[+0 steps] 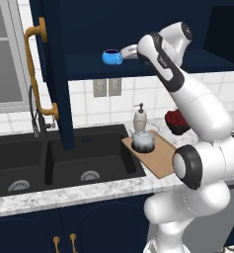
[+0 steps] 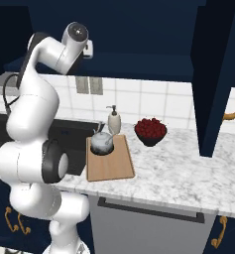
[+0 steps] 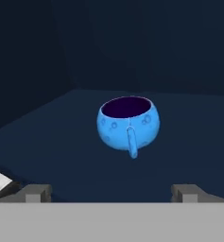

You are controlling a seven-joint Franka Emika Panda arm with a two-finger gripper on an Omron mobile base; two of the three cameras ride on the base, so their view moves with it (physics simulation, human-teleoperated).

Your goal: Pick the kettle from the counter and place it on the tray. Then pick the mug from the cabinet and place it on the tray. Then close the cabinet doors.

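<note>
On the navy cabinet shelf [image 1: 84, 66] at left stands the small bright blue mug [image 1: 112, 57], upright, handle toward the wide-open, empty jaws of the gripper [image 3: 111, 191] just right of it, the squat silvery kettle [image 1: 142, 140] resting on the light-brown wooden tray [image 1: 160, 159] on the tabletop below.

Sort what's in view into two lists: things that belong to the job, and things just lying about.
Job:
- kettle, already on the tray
- blue mug, upright on the cabinet shelf, ahead of the open hand
- cabinet doors, open
- counter

Lying about:
- soap bottle
- bowl of red fruit
- sink
- faucet
</note>
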